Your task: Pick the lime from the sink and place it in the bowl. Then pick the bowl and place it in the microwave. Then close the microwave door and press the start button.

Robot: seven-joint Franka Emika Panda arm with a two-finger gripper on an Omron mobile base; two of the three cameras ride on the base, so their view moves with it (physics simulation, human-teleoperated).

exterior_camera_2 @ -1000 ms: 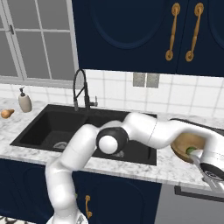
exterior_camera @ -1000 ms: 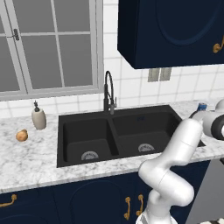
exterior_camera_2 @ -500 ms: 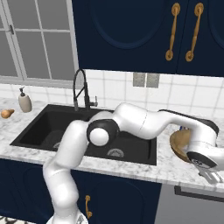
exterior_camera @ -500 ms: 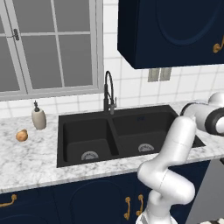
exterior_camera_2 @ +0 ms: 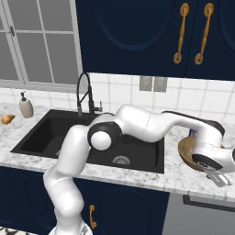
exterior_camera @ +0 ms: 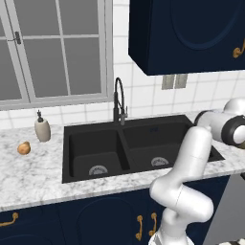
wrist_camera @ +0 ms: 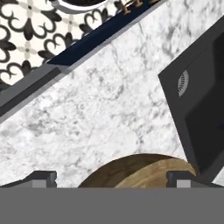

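Table (wrist_camera: 109,109): marble top, spread beneath and ahead of the end effector, reaching to the front edge above the patterned floor.

Sink (exterior_camera: 139,143): black double basin, set in the table to one side of the end effector; one corner and a steel drain show at the right of the hand view. No lime seen in either basin.

Bowl (exterior_camera_2: 186,153): wooden, shallow, resting on the table directly under the end effector, hard by the sink's edge. In the hand view its rim rises between the two fingertips. Most of its inside is hidden by the arm, so whether the lime lies there cannot be told.

End effector (wrist_camera: 112,178): fingertips (wrist_camera: 41,177) spread wide, one on either side of the bowl's rim, clamped on nothing.

Risks, as judged: the bowl is wide and shallow, so a pinch on one wall could tip it and spill whatever it carries; a descent off-centre could push it toward the sink.
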